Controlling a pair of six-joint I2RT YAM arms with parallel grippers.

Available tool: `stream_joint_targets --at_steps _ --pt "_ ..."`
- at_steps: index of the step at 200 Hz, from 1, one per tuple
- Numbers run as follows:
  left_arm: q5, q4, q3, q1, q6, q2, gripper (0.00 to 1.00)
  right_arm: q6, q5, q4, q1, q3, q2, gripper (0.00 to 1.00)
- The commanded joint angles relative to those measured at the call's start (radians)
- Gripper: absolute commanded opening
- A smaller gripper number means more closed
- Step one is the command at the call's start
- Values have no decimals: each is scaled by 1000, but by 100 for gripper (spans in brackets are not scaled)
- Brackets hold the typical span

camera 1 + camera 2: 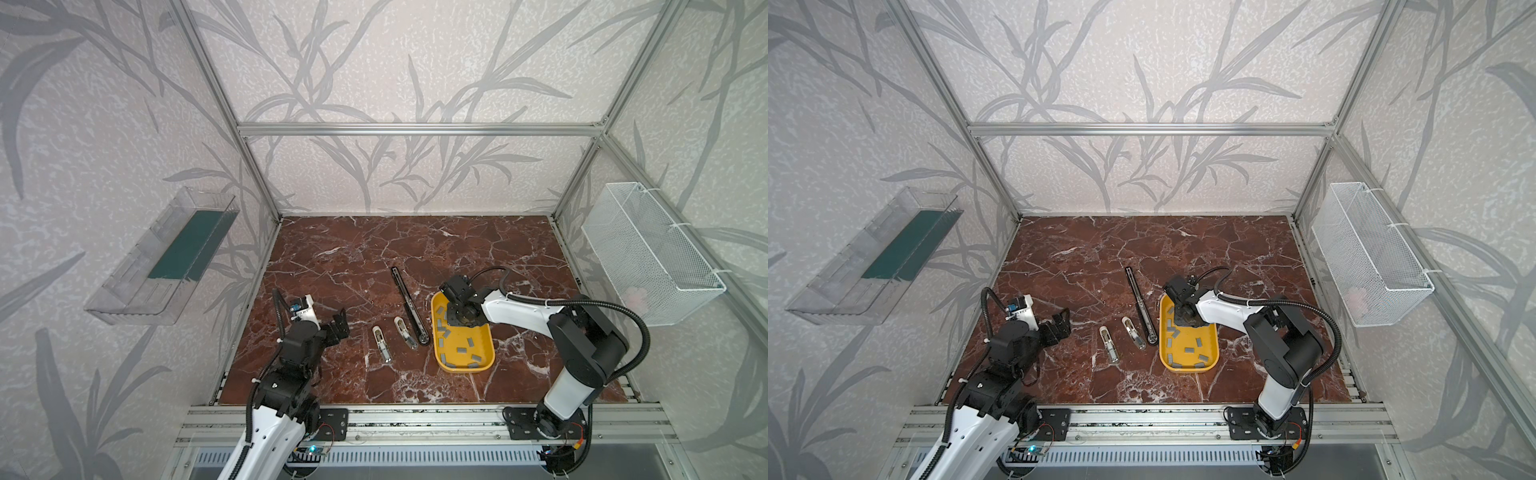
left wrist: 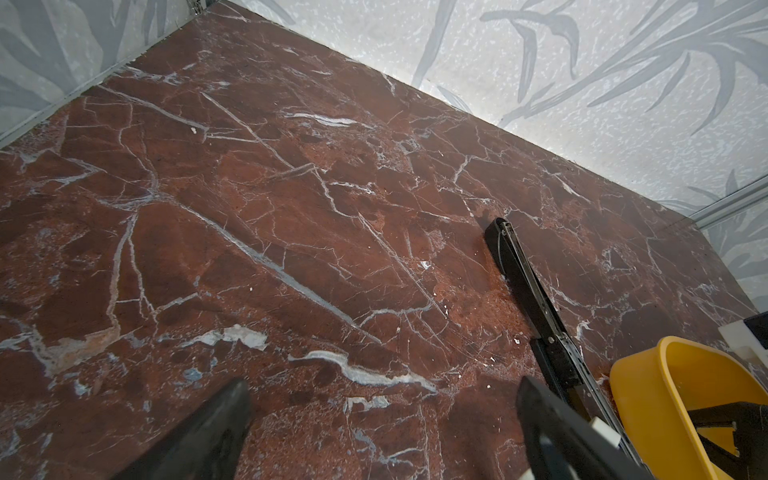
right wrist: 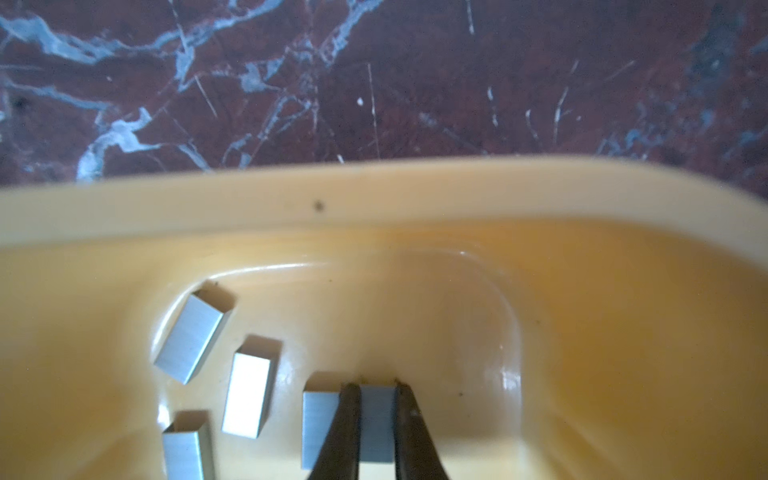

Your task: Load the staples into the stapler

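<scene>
Barely started: right gripper (image 3: 377,388) is pinched on one staple strip (image 3: 376,428) in the yellow tray (image 1: 482,338), right side. Left gripper (image 1: 341,326) hangs wide open. Black stapler (image 1: 409,305) looks unloaded, I'd guess.

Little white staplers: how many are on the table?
2. In a top view, the left stapler lies by itself, and the right stapler lies beside the long black tool. None look hidden.

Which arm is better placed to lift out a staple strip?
Right: the right gripper sits in the yellow tray, jaws closed on a staple strip; the left gripper hangs open, away from it.
</scene>
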Motion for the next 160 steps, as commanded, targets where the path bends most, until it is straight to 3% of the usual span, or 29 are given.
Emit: stream_joint_targets --at_steps 1,77,123,160 --pt "1 19 -3 3 6 -9 99 -19 -23 -73 0 -10 36 10" --pt "18 42 4 4 -6 -12 99 -93 51 -63 13 -39 -123 10" --pt "74 156 38 4 -35 4 99 -143 62 -32 39 -58 -197 9" --pt "-20 152 162 4 34 114 99 -163 74 -23 67 -53 -230 8"
